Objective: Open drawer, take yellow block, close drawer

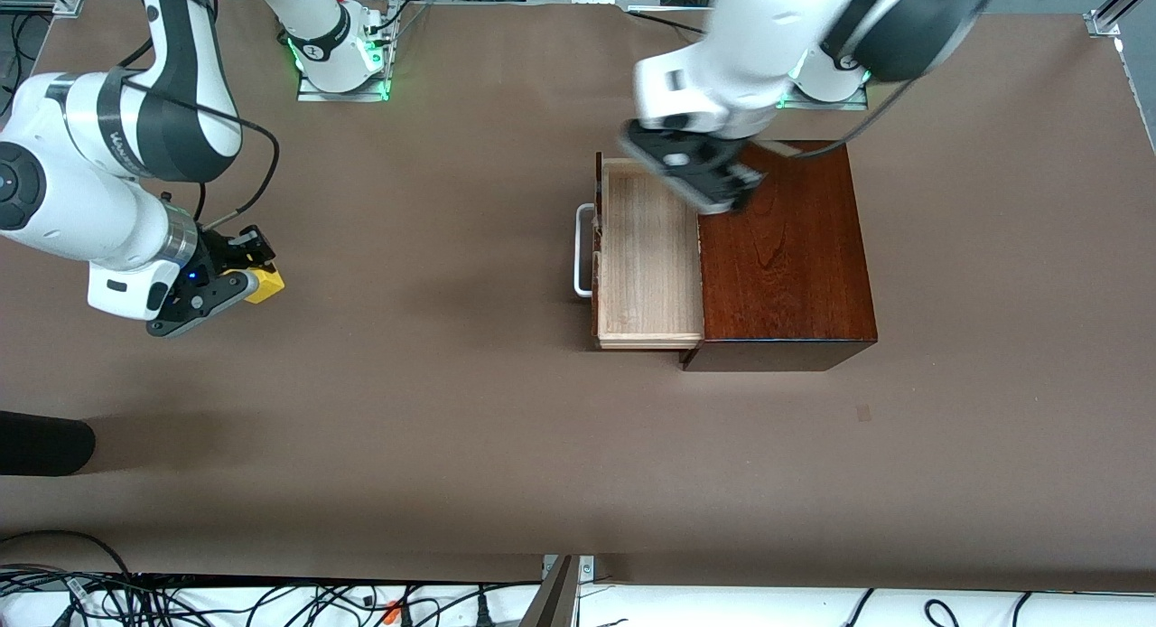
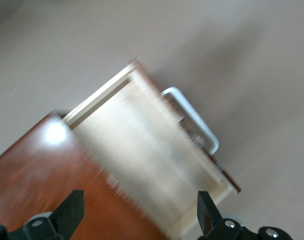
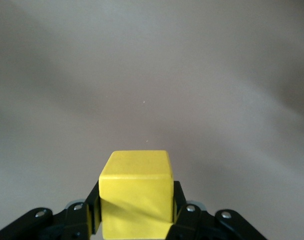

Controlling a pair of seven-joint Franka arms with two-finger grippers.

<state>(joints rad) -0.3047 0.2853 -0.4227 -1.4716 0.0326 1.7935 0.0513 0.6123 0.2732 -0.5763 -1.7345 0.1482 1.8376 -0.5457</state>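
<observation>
The drawer [image 1: 646,257] of the dark reddish-brown box [image 1: 786,247] stands pulled out toward the right arm's end. Its pale tray looks empty, and its white loop handle [image 1: 584,250] is free. My left gripper [image 1: 718,189] is open and empty above the seam between the box top and the tray. The left wrist view shows its fingers [image 2: 72,207] wide apart over the drawer [image 2: 152,150] and handle [image 2: 191,117]. My right gripper [image 1: 257,275] is shut on the yellow block [image 1: 265,285] over bare table near the right arm's end. The right wrist view shows the block [image 3: 137,192] between the pads.
A dark rounded object [image 1: 45,444] lies at the table's edge at the right arm's end, nearer the front camera than the right gripper. Cables [image 1: 271,604] run along the near edge. Brown table [image 1: 433,383] spreads between the gripper and the drawer.
</observation>
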